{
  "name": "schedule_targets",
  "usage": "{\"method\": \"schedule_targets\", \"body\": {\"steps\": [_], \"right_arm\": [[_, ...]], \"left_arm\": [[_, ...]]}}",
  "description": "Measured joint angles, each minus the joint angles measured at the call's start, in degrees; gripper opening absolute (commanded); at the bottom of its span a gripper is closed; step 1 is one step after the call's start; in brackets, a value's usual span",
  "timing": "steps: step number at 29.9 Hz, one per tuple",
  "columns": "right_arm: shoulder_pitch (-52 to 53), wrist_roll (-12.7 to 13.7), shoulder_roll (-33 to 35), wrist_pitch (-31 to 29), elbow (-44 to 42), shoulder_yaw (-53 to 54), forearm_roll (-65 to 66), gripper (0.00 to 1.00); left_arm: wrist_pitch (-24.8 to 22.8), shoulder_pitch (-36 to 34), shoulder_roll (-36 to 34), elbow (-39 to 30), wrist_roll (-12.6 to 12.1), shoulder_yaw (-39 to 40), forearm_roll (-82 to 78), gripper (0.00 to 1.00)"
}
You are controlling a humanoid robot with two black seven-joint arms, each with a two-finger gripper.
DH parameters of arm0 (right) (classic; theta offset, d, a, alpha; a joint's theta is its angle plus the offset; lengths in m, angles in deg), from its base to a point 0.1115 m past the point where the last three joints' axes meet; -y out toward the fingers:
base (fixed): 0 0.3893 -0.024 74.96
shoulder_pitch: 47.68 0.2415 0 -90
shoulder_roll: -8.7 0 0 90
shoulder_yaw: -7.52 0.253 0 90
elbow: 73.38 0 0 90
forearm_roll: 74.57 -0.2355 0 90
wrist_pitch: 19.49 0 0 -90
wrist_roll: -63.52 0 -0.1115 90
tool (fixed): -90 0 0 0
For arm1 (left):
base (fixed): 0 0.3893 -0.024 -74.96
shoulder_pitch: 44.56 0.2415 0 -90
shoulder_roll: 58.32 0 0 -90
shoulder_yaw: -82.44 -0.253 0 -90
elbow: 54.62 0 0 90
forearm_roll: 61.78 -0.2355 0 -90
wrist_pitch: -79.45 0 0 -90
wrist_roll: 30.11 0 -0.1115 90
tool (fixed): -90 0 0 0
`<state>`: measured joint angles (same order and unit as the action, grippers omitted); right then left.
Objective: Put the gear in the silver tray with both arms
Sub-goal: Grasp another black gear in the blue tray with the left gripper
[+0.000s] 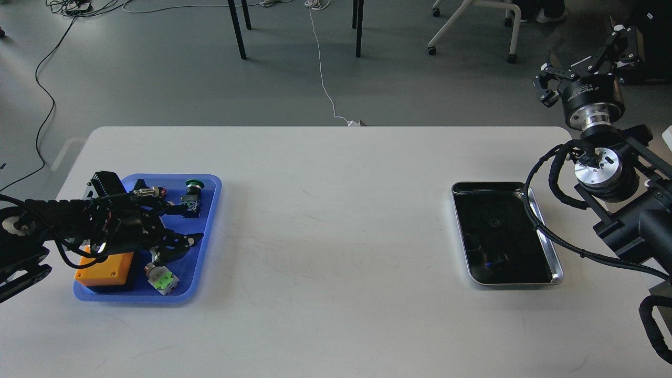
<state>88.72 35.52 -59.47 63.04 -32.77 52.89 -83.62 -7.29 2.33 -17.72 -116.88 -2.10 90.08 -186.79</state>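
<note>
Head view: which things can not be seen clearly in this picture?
- Gear: hidden by the left gripper over the blue tray; whether it is held cannot be told.
- Silver tray: right rim crossed by the right arm's cable.
- Orange box: top partly covered by the left arm.
- Right gripper: small, far; grasp unclear.

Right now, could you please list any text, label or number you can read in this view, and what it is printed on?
Small white lettering on the black wrist housing behind the right tool: too small to read.
Blue tray, its parts and silver tray: no text visible.
</note>
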Motion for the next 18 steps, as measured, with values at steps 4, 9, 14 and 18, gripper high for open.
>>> {"method": "schedule_targets", "body": {"steps": [4, 9, 14, 18], "right_arm": [[0.00, 0.00, -0.25, -0.04, 0.00, 0.06, 0.00, 0.99], [0.00, 0.00, -0.52, -0.04, 0.00, 0.08, 0.00, 0.99], [0.00, 0.00, -0.56, -0.08, 0.02, 0.08, 0.00, 0.99], [0.03, 0.00, -0.56, -0.09, 0.03, 0.08, 0.00, 0.99]], "left_arm": [[0.00, -1.27, -0.25, 0.33, 0.00, -2.07, 0.00, 0.66], [-0.42, -2.91, 0.81, 0.68, 0.00, -2.79, 0.00, 0.66], [-4.55, -7.54, 2.42, 0.81, 0.01, -3.45, 0.00, 0.66], [-5.56, -11.65, 2.56, 0.80, 0.00, -6.24, 0.00, 0.66]]}}
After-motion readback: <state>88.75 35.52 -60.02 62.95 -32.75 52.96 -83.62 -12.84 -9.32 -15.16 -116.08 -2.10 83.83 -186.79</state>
